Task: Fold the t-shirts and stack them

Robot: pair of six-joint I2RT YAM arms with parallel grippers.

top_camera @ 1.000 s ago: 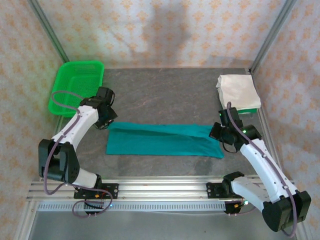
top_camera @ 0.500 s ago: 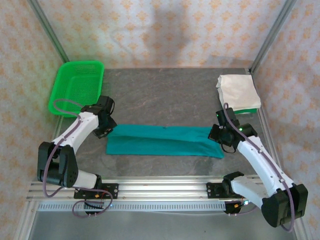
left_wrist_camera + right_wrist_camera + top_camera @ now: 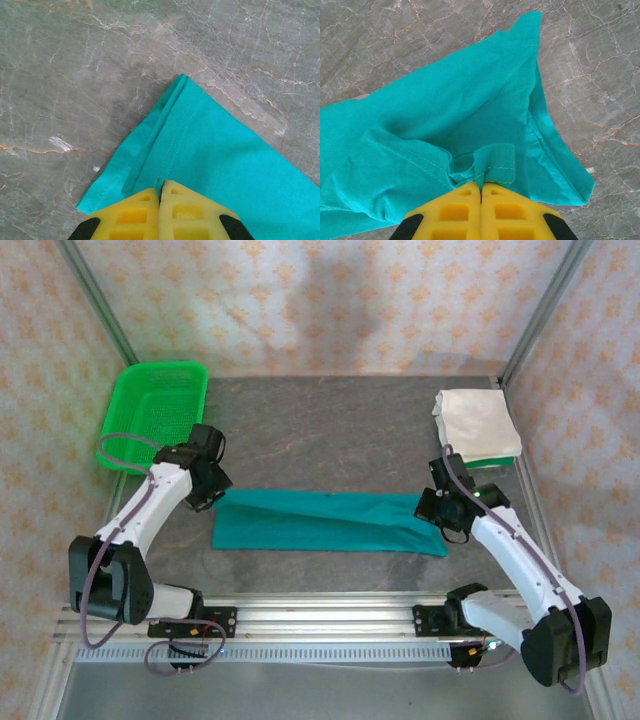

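teal t-shirt [image 3: 325, 522] — long folded strip mid-table [image 3: 330, 430], lying 9 to 3 o'clock | left gripper [image 3: 160, 187] clenched on its 9 o'clock hem | right gripper [image 3: 481, 186] pinching a bunched tab at the 3 o'clock end | cream folded shirts [image 3: 477, 423] at 2 — green basket [image 3: 153, 410] at 10

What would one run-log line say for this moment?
step: folding teal shirt | left fingers: shut on teal shirt | right fingers: shut on teal shirt | folded shirts: far right
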